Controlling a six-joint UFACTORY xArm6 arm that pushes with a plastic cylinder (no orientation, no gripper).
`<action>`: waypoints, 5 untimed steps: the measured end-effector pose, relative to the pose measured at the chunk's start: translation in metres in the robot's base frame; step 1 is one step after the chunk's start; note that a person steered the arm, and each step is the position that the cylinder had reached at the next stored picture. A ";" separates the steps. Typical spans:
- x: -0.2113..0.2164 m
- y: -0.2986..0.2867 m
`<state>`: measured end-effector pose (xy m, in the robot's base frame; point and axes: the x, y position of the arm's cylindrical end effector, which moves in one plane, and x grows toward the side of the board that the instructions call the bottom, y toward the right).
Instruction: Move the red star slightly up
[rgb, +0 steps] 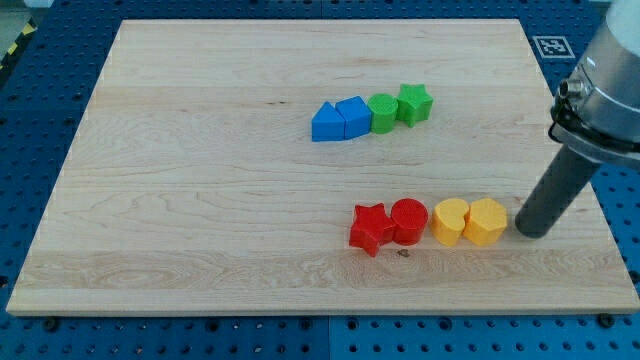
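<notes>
My tip sits at 3 o'clock of the red star. No claw shows. Go under it, push toward 12 o'clock gently.

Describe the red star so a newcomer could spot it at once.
On the wooden board, find the lower row of four blocks toward the view's right. The red star is its leftmost piece, touching the red cylinder; it alone has points. My tip sits at the row's opposite end.

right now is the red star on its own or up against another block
Up against another: the red star touches the red round block on its right. My tip is far off, beside the yellow blocks.
</notes>
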<state>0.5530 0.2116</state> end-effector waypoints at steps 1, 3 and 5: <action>0.022 -0.001; 0.046 -0.047; 0.047 -0.142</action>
<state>0.5996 0.0694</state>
